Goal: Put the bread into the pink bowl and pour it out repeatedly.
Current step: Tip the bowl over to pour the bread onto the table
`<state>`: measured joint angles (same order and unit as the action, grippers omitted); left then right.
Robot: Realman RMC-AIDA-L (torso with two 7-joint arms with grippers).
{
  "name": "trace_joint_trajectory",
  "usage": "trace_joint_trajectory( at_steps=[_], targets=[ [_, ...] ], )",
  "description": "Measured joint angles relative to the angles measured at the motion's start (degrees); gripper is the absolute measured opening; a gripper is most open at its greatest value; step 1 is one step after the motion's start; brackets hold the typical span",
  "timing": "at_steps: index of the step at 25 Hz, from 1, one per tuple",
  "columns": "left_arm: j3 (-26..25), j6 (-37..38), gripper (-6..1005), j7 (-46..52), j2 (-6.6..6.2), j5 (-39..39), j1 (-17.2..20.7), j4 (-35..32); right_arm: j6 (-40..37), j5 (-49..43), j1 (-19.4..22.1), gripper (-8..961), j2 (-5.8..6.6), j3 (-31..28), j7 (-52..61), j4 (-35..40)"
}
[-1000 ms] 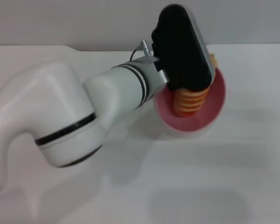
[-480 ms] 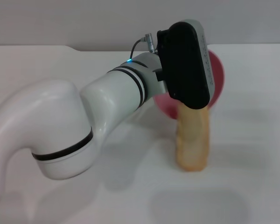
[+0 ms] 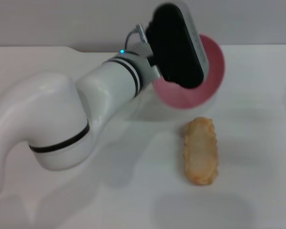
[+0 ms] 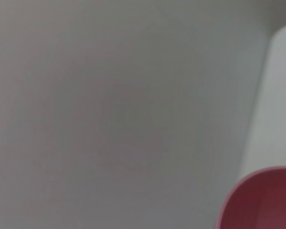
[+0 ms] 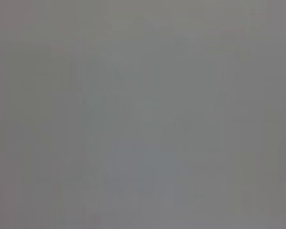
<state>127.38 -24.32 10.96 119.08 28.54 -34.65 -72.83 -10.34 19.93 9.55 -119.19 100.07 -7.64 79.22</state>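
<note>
The pink bowl (image 3: pixel 210 71) hangs tipped on its side above the back of the table, its opening facing the front; a part of its rim (image 4: pixel 262 200) shows in the left wrist view. My left gripper (image 3: pixel 177 47) holds the bowl, and its black housing covers the bowl's left part and hides the fingers. The bread (image 3: pixel 200 150) lies flat on the table in front of the bowl, lengthwise, pale tan underside up, apart from bowl and gripper. My right gripper is out of view.
The white table (image 3: pixel 257 191) stretches around the bread. My left arm's white links (image 3: pixel 62 124) span the left half of the head view. A grey wall runs behind the table. The right wrist view shows only plain grey.
The bread slid out of the tilted bowl and dropped to the table, landing flat with its underside up. The left gripper with the bowl has moved slightly back and left.
</note>
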Motion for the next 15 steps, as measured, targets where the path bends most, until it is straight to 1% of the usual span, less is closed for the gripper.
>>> trace_joint_trajectory(
  at_steps=[1, 2, 3, 4, 5, 6, 7, 8, 9, 11, 12, 13, 15],
  targets=[
    [0.00, 0.00, 42, 0.00, 0.00, 0.00, 0.00, 0.00, 1.49, -0.01, -0.21, 657, 0.01, 0.02, 0.00, 0.93],
    [-1.07, -0.01, 43, 1.57, 0.00, 1.37, -0.10, 0.00, 3.87, 0.01, -0.62, 657, 0.04, 0.01, 0.00, 2.08],
    [-4.05, -0.49, 43, 5.20, -0.02, 4.04, -0.49, 0.02, 6.42, 0.06, -1.09, 657, 0.10, -0.09, 0.00, 3.42],
    [-5.53, -1.11, 43, 6.51, -0.05, 4.34, -0.71, -0.07, 9.62, 0.10, -1.63, 657, 0.20, -0.20, 0.00, 5.04],
    [-5.53, -1.11, 43, 6.51, -0.05, 4.34, -0.71, -0.07, 13.34, 0.10, -2.27, 657, 0.31, -0.34, 0.00, 6.78],
    [-7.33, -2.21, 43, 8.12, -0.12, 4.29, -1.06, -0.38, 16.89, 0.10, -2.81, 657, 0.40, -0.44, 0.00, 8.33],
    [-7.33, -2.21, 43, 8.12, -0.12, 4.29, -1.06, -0.38, 21.00, 0.10, -3.55, 657, 0.46, -0.64, 0.00, 10.32],
    [-11.11, -7.83, 43, 10.53, -0.36, 0.55, -2.19, -2.20, 25.23, 0.07, -4.44, 657, 0.47, -0.82, 0.00, 12.38],
    [-11.11, -7.83, 43, 10.53, -0.36, 0.55, -2.19, -2.20, 29.41, -0.01, -5.41, 657, 0.48, -0.95, 0.00, 14.14],
    [-13.13, -15.29, 43, 10.17, -0.53, -4.73, -2.66, -4.49, 36.61, -0.03, -7.68, 657, 0.48, -1.01, 0.00, 16.95],
    [-13.13, -15.29, 43, 10.17, -0.53, -4.73, -2.66, -4.49, 40.84, 0.04, -9.08, 657, 0.46, -1.01, 0.00, 17.98],
    [-14.34, -20.85, 43, 9.51, -0.64, -8.35, -2.71, -6.29, 44.56, 0.09, -10.71, 657, 0.43, -1.02, 0.12, 18.67],
    [-15.82, -25.10, 43, 8.22, -0.72, -13.16, -2.51, -7.57, 51.86, 0.12, -14.69, 658, 0.28, -0.45, 1.03, 18.82]
  ],
)
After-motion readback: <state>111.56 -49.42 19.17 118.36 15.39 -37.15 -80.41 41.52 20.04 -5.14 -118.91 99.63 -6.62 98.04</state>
